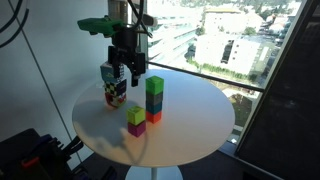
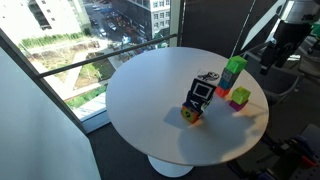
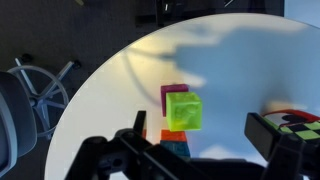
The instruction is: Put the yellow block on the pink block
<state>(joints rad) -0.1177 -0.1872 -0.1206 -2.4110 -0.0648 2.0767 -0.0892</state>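
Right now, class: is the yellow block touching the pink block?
Touching. In an exterior view the yellow block sits squarely on the pink block, their faces meeting with no gap.

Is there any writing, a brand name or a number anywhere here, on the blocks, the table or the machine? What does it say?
No text can be read in any view.
yellow block and pink block: plain faces, no marks.
tall stack: plain coloured cubes, no marks.
chequered cube: coloured squares only, no letters visible.
gripper: any label is too small and blurred to tell.
table: bare white, no print.
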